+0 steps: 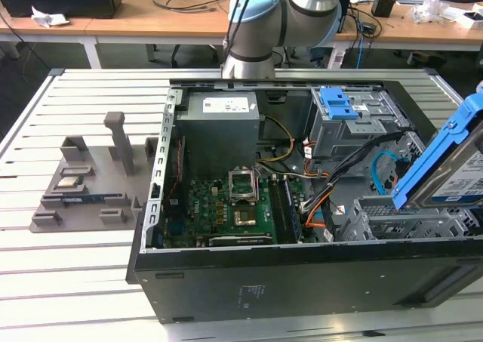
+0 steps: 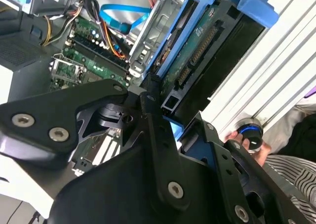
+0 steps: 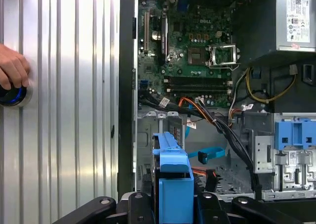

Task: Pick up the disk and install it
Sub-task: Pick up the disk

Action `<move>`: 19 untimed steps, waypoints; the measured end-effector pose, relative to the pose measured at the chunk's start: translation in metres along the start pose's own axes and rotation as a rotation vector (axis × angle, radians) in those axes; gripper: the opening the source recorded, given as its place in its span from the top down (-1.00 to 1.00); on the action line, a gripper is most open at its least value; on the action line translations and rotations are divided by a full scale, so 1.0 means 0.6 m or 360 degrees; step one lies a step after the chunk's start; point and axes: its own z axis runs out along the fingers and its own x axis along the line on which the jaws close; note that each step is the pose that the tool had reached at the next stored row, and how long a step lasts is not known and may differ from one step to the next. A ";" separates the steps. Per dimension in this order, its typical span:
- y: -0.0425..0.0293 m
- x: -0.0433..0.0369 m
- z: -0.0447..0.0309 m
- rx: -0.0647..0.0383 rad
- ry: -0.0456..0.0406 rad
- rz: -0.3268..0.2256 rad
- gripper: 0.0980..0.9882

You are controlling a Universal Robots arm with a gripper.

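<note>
In the exterior view, the disk [image 1: 456,168], a flat rectangular silver-metal hard drive with a blue-and-white label and a bright blue plastic frame, is seen at the exterior view's right. It is held tilted above the grey perforated metal drive bay [image 1: 392,221] in a corner of the open black computer case [image 1: 226,289]. Whether its lower edge touches the bay cannot be told. The case is laid on a slatted aluminium table [image 1: 75,274]. A green motherboard [image 1: 219,206] and a big grey box with a white label [image 1: 219,127] are exposed inside it. The grey-and-blue robot arm [image 1: 275,17] is seen behind the case.

In the second wrist view, the black gripper [image 2: 175,110] is clamped on the disk's blue frame, and a green circuit board on the disk [image 2: 207,41] is turned to the camera. A person's hand [image 2: 256,152] is laid at a blue-lit round button [image 2: 248,131] on the table.

In the first wrist view, the disk [image 3: 170,159] is seen edge-on, gripped between the black fingers [image 3: 139,206] over the case's interior. The hand [image 3: 12,68] is placed on the button [image 3: 11,95], well apart from the case.
</note>
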 end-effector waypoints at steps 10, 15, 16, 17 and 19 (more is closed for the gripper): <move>0.056 -0.004 0.011 0.0000 0.0000 0.0001 0.40; 0.058 -0.027 0.016 0.0000 0.0000 0.0002 0.40; 0.057 -0.030 0.017 0.0000 0.0000 0.0002 0.40; 0.053 -0.032 0.018 0.0000 0.0000 0.0002 0.40; 0.041 -0.033 0.019 -0.0001 0.0003 0.0003 0.40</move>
